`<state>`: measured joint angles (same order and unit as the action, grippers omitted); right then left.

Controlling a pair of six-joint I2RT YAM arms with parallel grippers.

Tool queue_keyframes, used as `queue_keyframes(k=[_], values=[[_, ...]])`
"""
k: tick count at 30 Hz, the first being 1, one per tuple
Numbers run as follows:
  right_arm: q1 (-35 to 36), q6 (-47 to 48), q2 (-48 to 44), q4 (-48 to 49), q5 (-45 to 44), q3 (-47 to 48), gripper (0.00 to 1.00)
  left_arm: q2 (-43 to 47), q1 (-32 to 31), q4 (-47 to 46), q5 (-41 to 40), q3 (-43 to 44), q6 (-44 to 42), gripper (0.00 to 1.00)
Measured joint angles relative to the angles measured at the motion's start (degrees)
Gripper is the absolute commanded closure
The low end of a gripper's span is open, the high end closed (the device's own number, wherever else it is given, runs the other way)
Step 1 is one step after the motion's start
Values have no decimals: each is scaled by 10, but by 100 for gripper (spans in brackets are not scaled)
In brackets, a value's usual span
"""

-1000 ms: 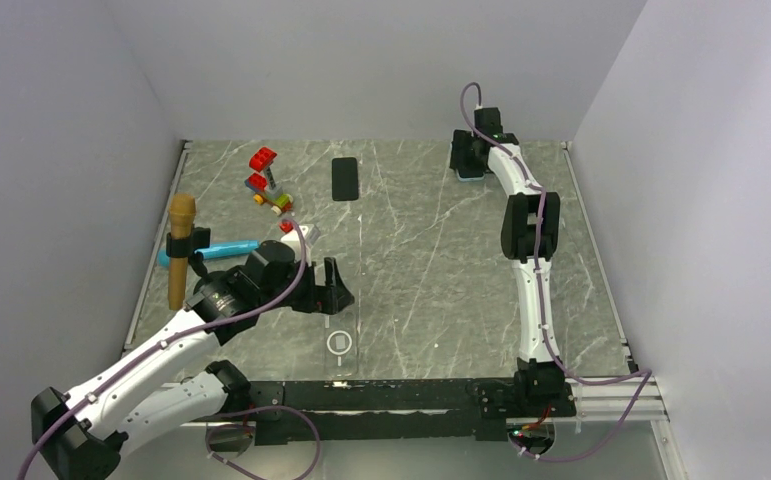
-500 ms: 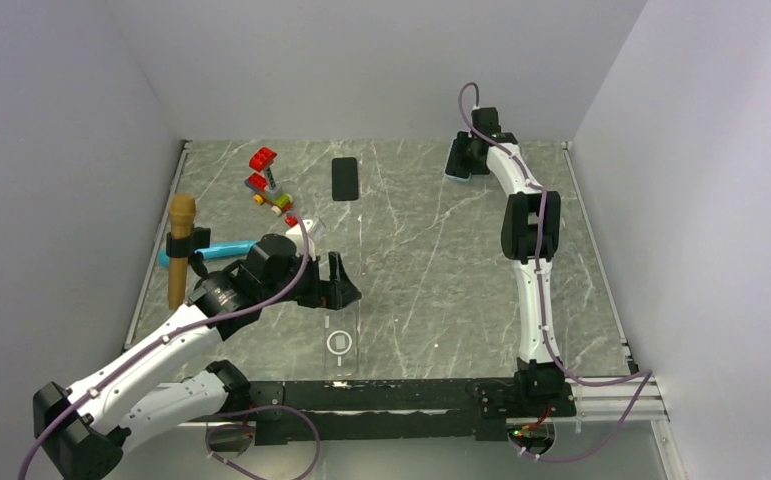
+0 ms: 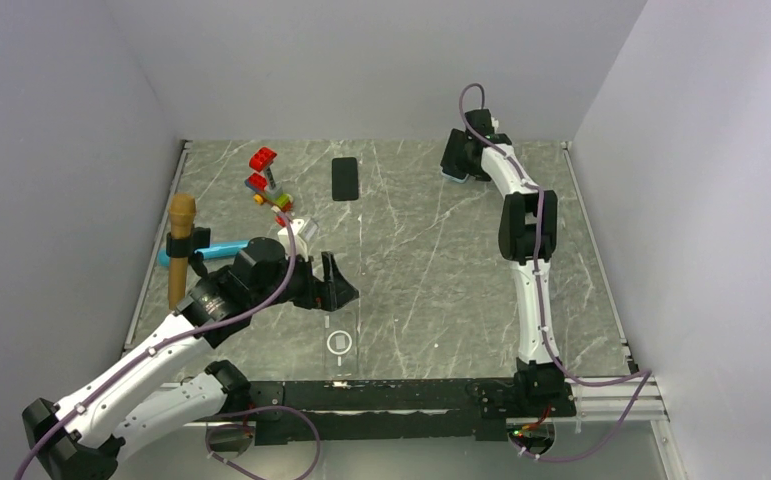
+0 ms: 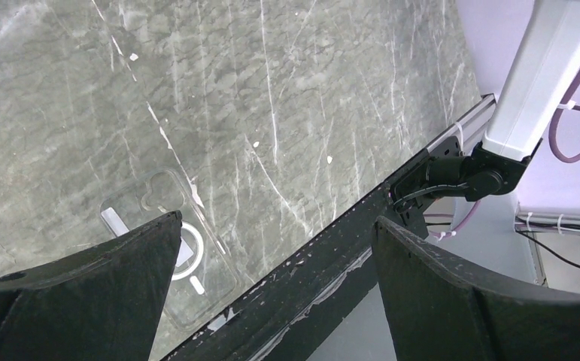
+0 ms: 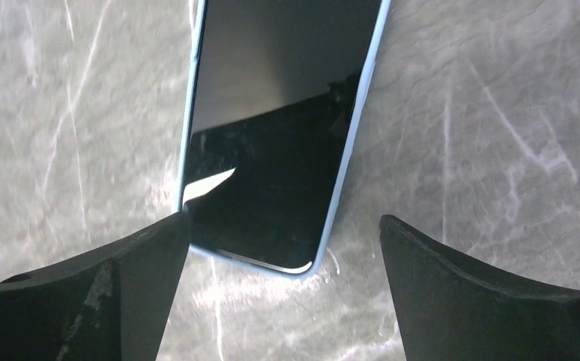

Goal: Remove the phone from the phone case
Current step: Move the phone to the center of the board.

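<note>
A phone with a dark screen and a light-blue rim (image 5: 279,128) lies flat on the marble table at the far back. My right gripper (image 5: 284,219) is open just above its near end, one finger on each side, not touching it. In the top view the right gripper (image 3: 453,160) covers that phone. A clear empty-looking case with a white ring (image 3: 339,341) lies near the front centre and shows in the left wrist view (image 4: 172,248). My left gripper (image 3: 336,283) hovers open above it (image 4: 277,219), holding nothing. A black phone-shaped slab (image 3: 344,179) lies at the back centre.
Red toy bricks (image 3: 262,160), a white block (image 3: 303,229), a blue tube (image 3: 223,249) and a tan upright cylinder (image 3: 180,250) crowd the left side. A black rail (image 3: 391,395) runs along the near edge. Walls close in on three sides.
My right gripper has turned slightly over the blue-rimmed phone. My left gripper has lifted and drifted slightly away from the clear case, still open.
</note>
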<state>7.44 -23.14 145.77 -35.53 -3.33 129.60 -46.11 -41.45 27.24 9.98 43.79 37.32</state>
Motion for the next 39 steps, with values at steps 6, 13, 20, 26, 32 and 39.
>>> queue_keyframes(k=[6,13,20,26,32,39], values=[[17,-60,22,1,-77,31,0,-10,0,-4,-1,0,2,0],[37,-75,54,-1,-130,78,0,-34,0,-6,3,0,4,1],[47,-72,89,-44,-176,139,13,-36,0,-16,3,-1,4,1],[49,-67,100,-73,-187,157,28,-47,0,-31,12,-3,10,1],[49,-64,50,-59,-171,72,31,-49,0,-31,18,-4,13,1],[49,-51,-140,-19,-115,-236,15,-26,0,-31,17,-11,13,1]])
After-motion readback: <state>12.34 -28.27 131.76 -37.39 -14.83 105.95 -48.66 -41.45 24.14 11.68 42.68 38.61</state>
